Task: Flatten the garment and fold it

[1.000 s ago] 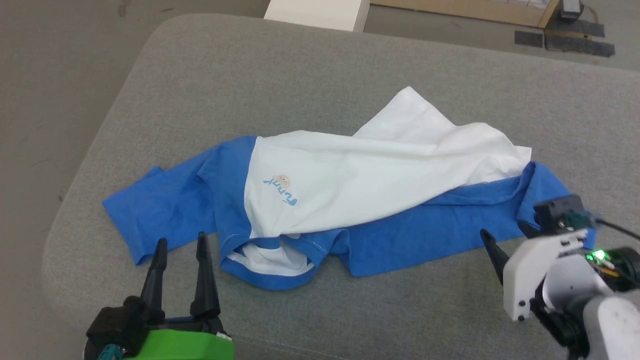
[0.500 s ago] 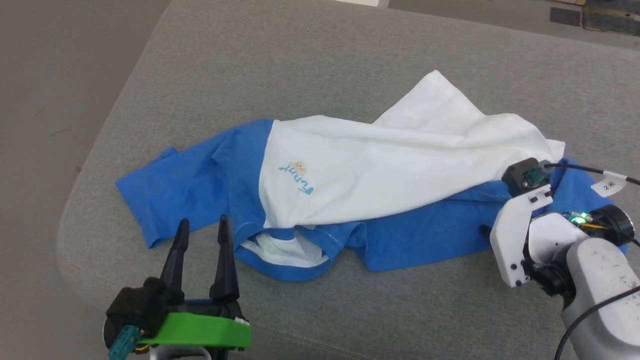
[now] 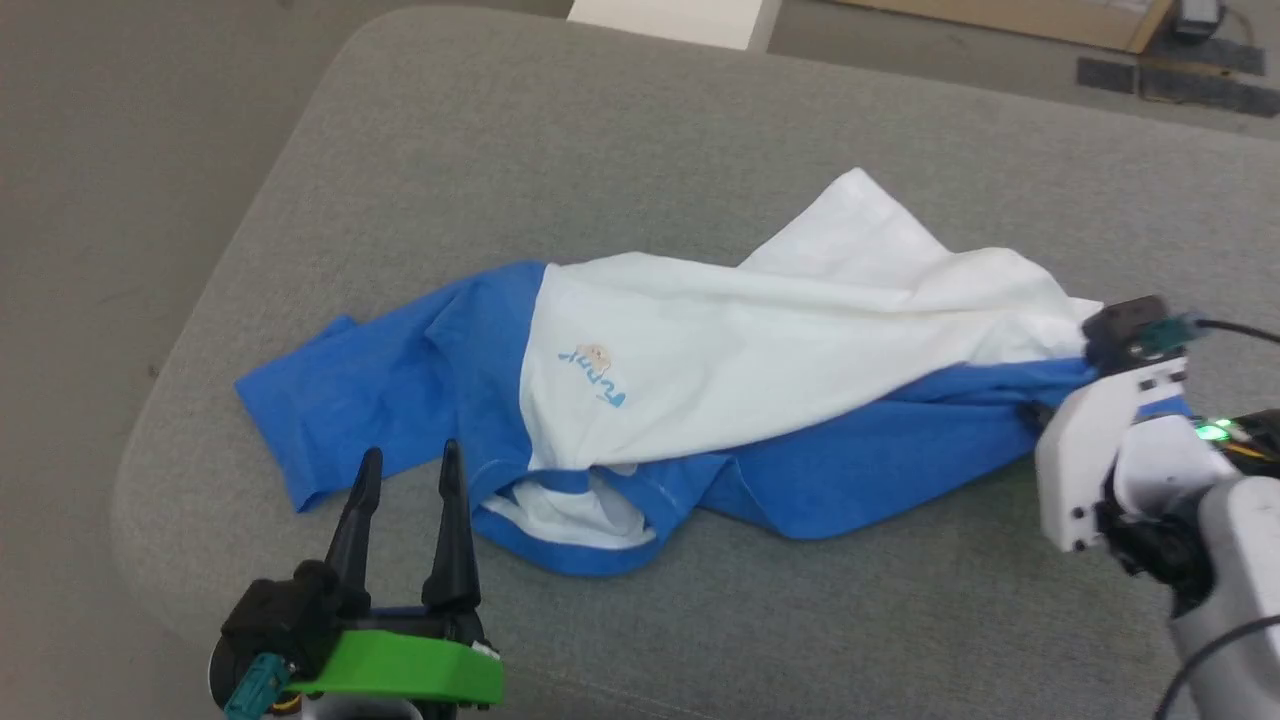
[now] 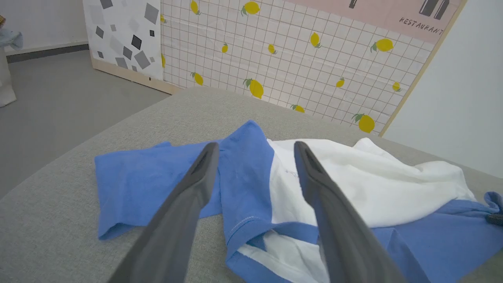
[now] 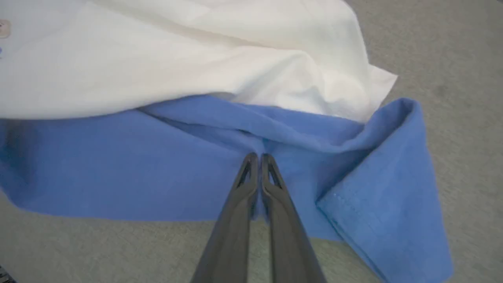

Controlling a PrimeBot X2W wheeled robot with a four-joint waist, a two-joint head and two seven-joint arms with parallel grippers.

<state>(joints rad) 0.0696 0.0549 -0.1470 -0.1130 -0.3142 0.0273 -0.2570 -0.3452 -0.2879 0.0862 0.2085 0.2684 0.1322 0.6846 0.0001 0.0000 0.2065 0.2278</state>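
One garment (image 3: 760,340); two right fingers (image 5: 239,212) seemingly pinching it.

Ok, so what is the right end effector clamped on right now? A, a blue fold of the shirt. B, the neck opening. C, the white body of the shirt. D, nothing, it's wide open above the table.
A: in the right wrist view the right end effector has its fingers pressed together on a blue fold of the garment, just below the white part.
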